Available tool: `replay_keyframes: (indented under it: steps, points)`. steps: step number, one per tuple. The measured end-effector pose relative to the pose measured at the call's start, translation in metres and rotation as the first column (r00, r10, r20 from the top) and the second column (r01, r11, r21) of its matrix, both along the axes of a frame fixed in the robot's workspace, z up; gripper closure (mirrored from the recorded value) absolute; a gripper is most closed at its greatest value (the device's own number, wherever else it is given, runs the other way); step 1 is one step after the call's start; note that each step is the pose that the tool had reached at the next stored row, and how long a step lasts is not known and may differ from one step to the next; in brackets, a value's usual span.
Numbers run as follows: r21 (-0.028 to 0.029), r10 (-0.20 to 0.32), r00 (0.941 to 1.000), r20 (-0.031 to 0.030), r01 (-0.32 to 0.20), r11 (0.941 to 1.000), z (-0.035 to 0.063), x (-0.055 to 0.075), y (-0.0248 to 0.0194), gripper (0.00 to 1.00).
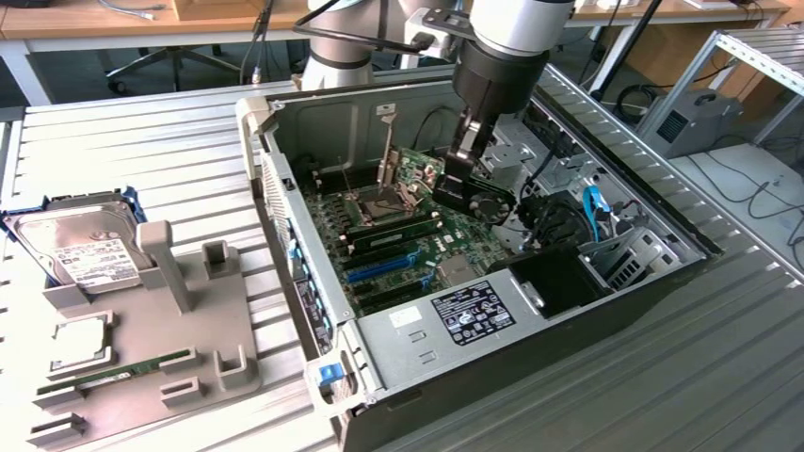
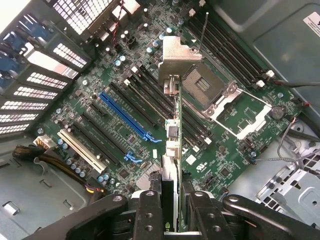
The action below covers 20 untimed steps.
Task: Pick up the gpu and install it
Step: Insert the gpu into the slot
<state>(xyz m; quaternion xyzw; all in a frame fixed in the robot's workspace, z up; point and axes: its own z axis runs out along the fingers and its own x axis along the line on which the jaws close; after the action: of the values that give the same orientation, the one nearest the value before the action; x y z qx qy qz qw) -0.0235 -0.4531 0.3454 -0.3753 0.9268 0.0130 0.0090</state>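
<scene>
The gpu [image 1: 421,176] hangs inside the open computer case [image 1: 377,339], a green card with a black fan cooler on its side. My gripper [image 1: 462,162] is shut on its upper edge. The wrist view looks along the card edge-on: the gpu [image 2: 171,135] runs away from my gripper [image 2: 172,222], and its silver end bracket [image 2: 176,57] is at the far end. The card hovers above the motherboard [image 2: 235,150], over the black slots between the blue slot [image 2: 127,117] and the CPU socket [image 2: 220,100]. It does not touch any slot.
Cables and a drive cage [image 1: 628,254] crowd the case on the exterior view's right. A grey fixture [image 1: 164,367] on the exterior view's left holds a hard drive [image 1: 82,250], a CPU chip [image 1: 82,344] and a RAM stick [image 1: 113,369]. A white slot [image 2: 82,150] lies beyond the blue one.
</scene>
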Motion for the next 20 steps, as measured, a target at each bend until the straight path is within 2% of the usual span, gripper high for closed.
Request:
replay_keyframes:
  steps: [20]
  points:
    - [0.0000,0.055,0.9985,0.0000,-0.055,0.9985,-0.0001,0.0000,0.0000,0.74]
